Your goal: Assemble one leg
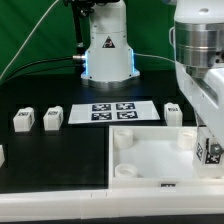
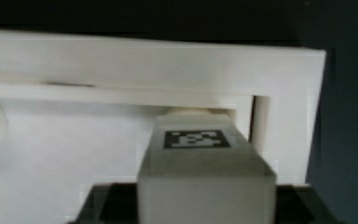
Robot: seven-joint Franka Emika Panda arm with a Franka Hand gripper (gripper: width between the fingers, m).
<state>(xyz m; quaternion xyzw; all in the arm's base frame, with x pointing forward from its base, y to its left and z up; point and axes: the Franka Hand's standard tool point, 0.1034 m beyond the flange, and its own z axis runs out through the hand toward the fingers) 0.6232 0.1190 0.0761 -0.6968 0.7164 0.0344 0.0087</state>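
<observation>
The leg sits clamped in the hand (tag showing), at the tray's corner edge.

Black tabletop carries marker board, white tray piece, loose legs — left side.

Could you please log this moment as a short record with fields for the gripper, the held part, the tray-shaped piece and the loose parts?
gripper: at tray's corner on exterior view's right
held part: leg with marker, between the jaws
tray-shaped piece: flat on table
loose legs: three at exterior view's left
marker board: behind tray
</observation>
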